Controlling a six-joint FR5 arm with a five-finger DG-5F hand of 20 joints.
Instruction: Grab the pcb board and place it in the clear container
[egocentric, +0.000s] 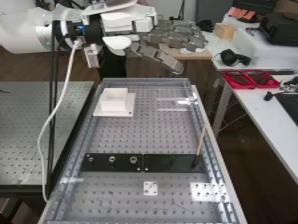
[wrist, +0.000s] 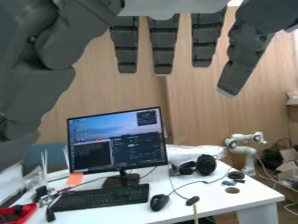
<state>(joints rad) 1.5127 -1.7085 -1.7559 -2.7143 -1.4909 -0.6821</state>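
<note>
In the high view, my hand (egocentric: 171, 41) is above and beyond the bench's far end, its fingers extended and holding nothing. The wrist view has the straight, spread fingers of the hand (wrist: 163, 46) over the room behind. A dark flat plate (egocentric: 169, 163) lies across the middle of the perforated bench, beside a black plate with round fittings (egocentric: 100, 162); I cannot tell whether either is the pcb board. Faint bright edges of something clear (egocentric: 172, 109) show at the far right of the bench; whether it is the container I cannot tell.
A white square block (egocentric: 114, 101) on a base stands at the bench's far left. A thin stick (egocentric: 201, 141) leans by the right rail. Red trays (egocentric: 249, 80) rest on the side table. A monitor (wrist: 118, 145) and keyboard (wrist: 103, 197) stand on a white desk.
</note>
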